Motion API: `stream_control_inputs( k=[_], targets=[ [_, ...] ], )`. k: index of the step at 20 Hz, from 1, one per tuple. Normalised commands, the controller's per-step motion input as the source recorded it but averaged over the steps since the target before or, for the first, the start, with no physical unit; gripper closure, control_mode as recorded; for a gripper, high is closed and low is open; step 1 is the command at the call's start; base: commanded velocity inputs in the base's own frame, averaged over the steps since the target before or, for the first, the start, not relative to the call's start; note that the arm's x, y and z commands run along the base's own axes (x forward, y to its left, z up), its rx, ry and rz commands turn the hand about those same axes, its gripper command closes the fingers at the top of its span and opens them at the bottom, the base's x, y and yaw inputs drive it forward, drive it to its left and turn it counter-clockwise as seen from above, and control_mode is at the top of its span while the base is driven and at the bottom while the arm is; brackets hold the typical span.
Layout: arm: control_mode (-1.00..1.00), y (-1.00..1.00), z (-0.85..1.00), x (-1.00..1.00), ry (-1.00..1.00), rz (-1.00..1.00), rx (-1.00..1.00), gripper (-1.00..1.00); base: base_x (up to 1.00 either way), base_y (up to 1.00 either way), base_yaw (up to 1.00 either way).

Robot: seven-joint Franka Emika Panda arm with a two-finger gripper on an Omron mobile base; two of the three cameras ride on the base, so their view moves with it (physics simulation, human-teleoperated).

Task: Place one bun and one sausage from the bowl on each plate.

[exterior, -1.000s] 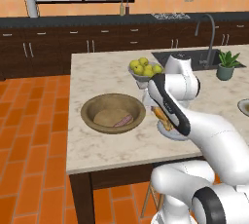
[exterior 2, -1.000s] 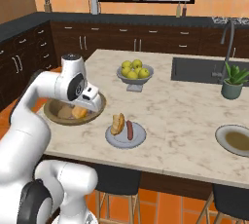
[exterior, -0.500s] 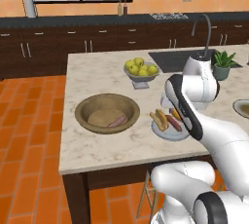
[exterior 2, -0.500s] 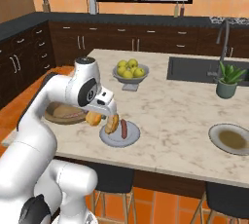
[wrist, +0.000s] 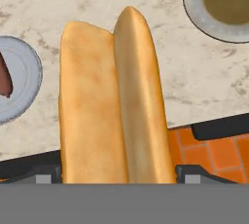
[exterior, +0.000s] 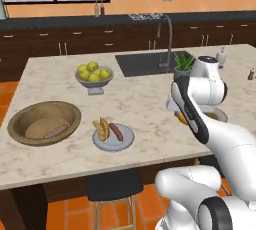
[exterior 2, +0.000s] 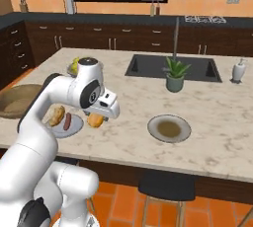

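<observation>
Hand view puts the gripper (wrist: 119, 174) clamped across a split bun (wrist: 114, 106), jaws wide on its sides, above marble counter (wrist: 194, 82) between the two plates. To finish well, I would carry it on to the empty plate (exterior 2: 169, 128), centre it over the dark middle, lower until it nearly rests, then release. The filled plate (exterior: 113, 138) has its bun and sausage (exterior: 115, 131); the bowl (exterior: 44, 122) keeps another sausage.

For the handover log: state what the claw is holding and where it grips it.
The claw holds a bun, gripped across its sides near one end; the rest of it projects out over the counter.
</observation>
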Motion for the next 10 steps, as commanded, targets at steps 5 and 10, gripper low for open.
stream_control_inputs(
  k=[5,10],
  targets=[
    [1.0,0.0,0.0,0.0,0.0,0.0,0.0,1.0,0.15,-0.68,0.01],
    [1.0,0.0,0.0,0.0,0.0,0.0,0.0,1.0,0.33,-0.72,0.02]
  ],
)
